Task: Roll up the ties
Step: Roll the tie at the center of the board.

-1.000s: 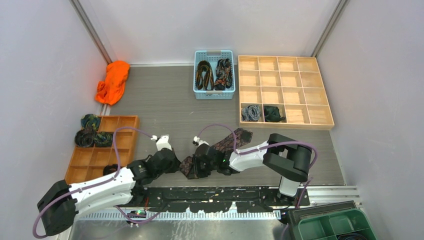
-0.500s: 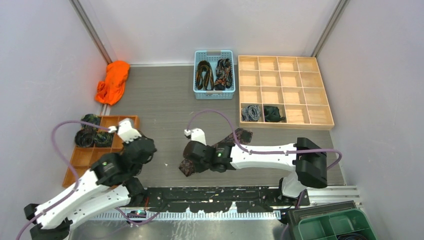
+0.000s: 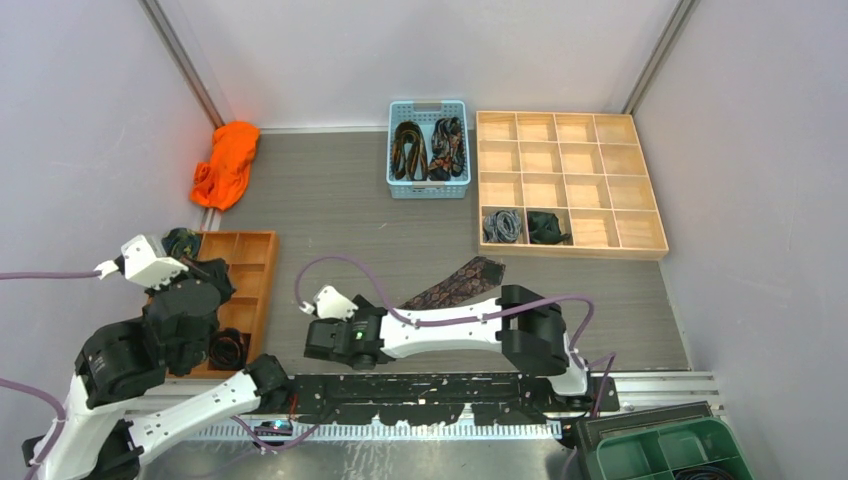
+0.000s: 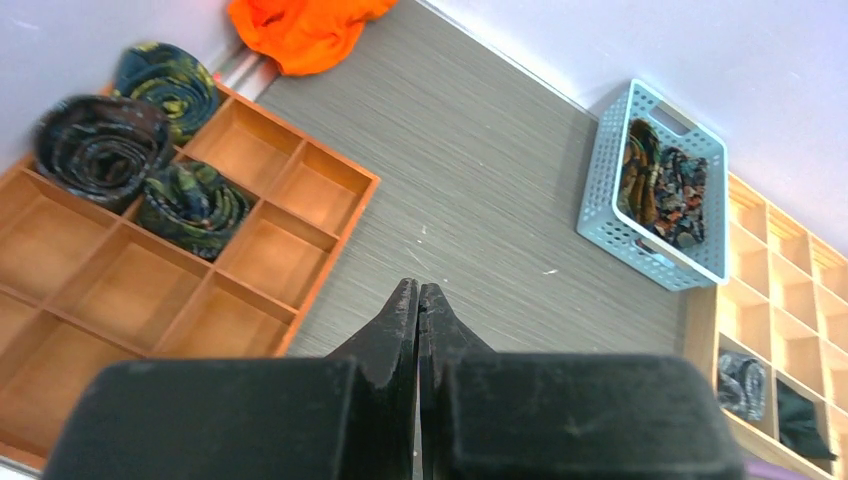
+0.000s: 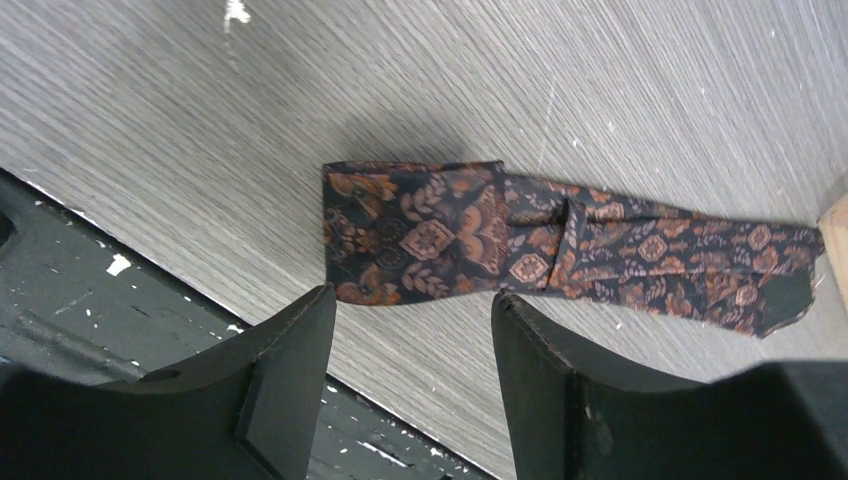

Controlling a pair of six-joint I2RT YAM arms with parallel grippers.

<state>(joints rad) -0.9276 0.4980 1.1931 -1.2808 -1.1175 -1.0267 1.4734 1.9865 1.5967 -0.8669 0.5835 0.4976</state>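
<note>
- From above: shows the brown paisley tie (image 3: 458,283) flat on the table (image 3: 330,210), mid near edge, slanting toward the large wooden tray (image 3: 590,190). Puts the right gripper (image 3: 320,345) by its near end and the left gripper (image 3: 210,278) above the small orange tray (image 3: 255,270) at the left edge.
- Left wrist: left gripper (image 4: 418,290) clenched, fingers pressed together, grasping nothing. Three coiled ties (image 4: 100,150) in the small orange tray's far compartments, loose ties (image 4: 660,185) in the blue basket (image 4: 602,190).
- Right wrist: right gripper (image 5: 412,300) released, fingers spread. Brown paisley tie lying just past them, folded end nearest.
</note>
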